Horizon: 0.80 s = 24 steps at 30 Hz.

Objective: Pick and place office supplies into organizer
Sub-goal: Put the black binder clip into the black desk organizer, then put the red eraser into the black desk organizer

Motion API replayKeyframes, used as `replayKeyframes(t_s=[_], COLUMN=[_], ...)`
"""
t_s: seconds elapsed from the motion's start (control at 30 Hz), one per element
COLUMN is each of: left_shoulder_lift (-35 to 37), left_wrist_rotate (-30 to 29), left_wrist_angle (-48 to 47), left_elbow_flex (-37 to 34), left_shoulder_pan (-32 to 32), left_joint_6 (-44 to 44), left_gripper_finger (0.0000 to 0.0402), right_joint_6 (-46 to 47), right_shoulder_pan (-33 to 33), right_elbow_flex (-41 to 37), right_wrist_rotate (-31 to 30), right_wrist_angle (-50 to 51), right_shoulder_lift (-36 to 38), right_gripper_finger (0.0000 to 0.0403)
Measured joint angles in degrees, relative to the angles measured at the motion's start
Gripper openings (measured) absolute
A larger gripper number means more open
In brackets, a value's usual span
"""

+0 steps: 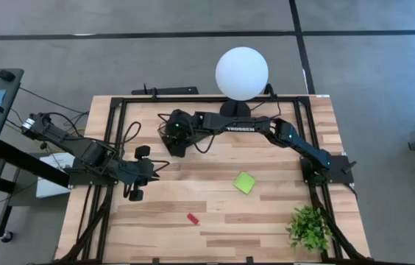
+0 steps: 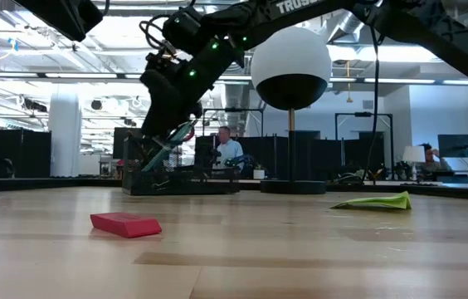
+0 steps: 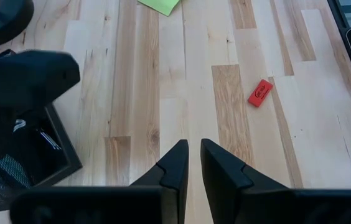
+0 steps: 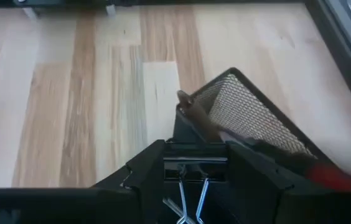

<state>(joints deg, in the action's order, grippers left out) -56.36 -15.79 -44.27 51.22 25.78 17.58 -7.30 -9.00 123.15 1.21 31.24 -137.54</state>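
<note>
Black metal binder clip (image 4: 187, 177) between right gripper (image 4: 188, 163) fingers above black mesh organizer (image 4: 250, 118): light, stiff, springy; pinch body, not wire handles. Left gripper (image 3: 189, 163) nearly clenched, empty.

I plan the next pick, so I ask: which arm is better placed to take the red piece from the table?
Left. The left gripper hangs empty, facing the red piece, while the right gripper is occupied with a binder clip above the organizer.

Red piece (image 3: 260, 93) beyond left hand (image 3: 193, 163)

Two matte black jointed arms carry loose black cables, small green lights and white lettering.
</note>
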Motion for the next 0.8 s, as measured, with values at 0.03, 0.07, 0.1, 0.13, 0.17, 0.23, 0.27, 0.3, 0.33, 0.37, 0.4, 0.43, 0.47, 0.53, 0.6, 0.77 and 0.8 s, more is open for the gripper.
replayKeyframes(t_s=[0.03, 0.07, 0.1, 0.13, 0.17, 0.23, 0.27, 0.3, 0.33, 0.37, 0.4, 0.43, 0.47, 0.53, 0.6, 0.77, 0.8], left_shoulder_lift=[0.0, 0.0, 0.0, 0.0, 0.0, 0.0, 0.0, 0.0, 0.0, 0.0, 0.0, 0.0, 0.0, 0.0, 0.0, 0.0, 0.0], left_wrist_rotate=[0.0, 0.0, 0.0, 0.0, 0.0, 0.0, 0.0, 0.0, 0.0, 0.0, 0.0, 0.0, 0.0, 0.0, 0.0, 0.0, 0.0], left_wrist_angle=[0.0, 0.0, 0.0, 0.0, 0.0, 0.1, 0.0, 0.0, 0.0, 0.0, 0.0, 0.0, 0.0, 0.0, 0.0, 0.0, 0.0], left_elbow_flex=[0.0, 0.0, 0.0, 0.0, 0.0, 0.0, 0.0, 0.0, 0.0, 0.0, 0.0, 0.0, 0.0, 0.0, 0.0, 0.0, 0.0], left_shoulder_pan=[0.0, 0.0, 0.0, 0.0, 0.0, 0.0, 0.0, 0.0, 0.0, 0.0, 0.0, 0.0, 0.0, 0.0, 0.0, 0.0, 0.0], left_joint_6=[0.0, 0.0, 0.0, 0.0, 0.0, 0.0, 0.0, 0.0, 0.0, 0.0, 0.0, 0.0, 0.0, 0.0, 0.0, 0.0, 0.0], left_gripper_finger=[0.0038, 0.0038, 0.0038, 0.0038, 0.0038, 0.0038, 0.0038, 0.0038, 0.0038, 0.0038, 0.0038, 0.0038, 0.0038, 0.0038, 0.0038, 0.0038, 0.0038], right_joint_6=[-0.3, -0.3, -0.4, -0.3, -0.4, -0.7, -0.9, -1.4, -1.9, -2.5, -3.0, -3.5, -4.2, -5.5, -6.5, -6.7, -6.7], right_shoulder_pan=[0.2, 0.3, 0.4, 0.4, 0.3, 0.3, 0.2, 0.2, 0.2, 0.3, 0.4, 0.4, 0.6, 1.1, 1.4, 1.4, 1.4], right_elbow_flex=[0.0, 0.0, 0.0, 0.0, 0.0, 0.2, 0.2, 0.2, 0.1, 0.1, 0.1, 0.1, 0.1, 0.0, 0.0, 0.0, 0.0], right_wrist_rotate=[-0.4, -0.5, -0.7, -0.4, -0.4, -0.2, -0.2, -0.2, -0.2, -0.2, -0.3, -0.6, -0.9, -2.1, -3.0, -3.1, -3.1], right_wrist_angle=[-1.0, -1.4, -1.6, -1.5, -1.9, -4.1, -4.1, -4.4, -4.5, -4.6, -4.6, -4.7, -4.8, -5.2, -5.1, -5.1, -5.1], right_shoulder_lift=[-0.5, -0.8, -0.9, -0.9, -1.2, -2.1, -2.1, -2.1, -2.1, -2.1, -2.2, -2.2, -2.2, -2.3, -2.3, -2.3, -2.3], right_gripper_finger=[0.0158, 0.0158, 0.0154, 0.0148, 0.0141, 0.0129, 0.0129, 0.0129, 0.0129, 0.0131, 0.0138, 0.0150, 0.0164, 0.0192, 0.0213, 0.0220, 0.0216])
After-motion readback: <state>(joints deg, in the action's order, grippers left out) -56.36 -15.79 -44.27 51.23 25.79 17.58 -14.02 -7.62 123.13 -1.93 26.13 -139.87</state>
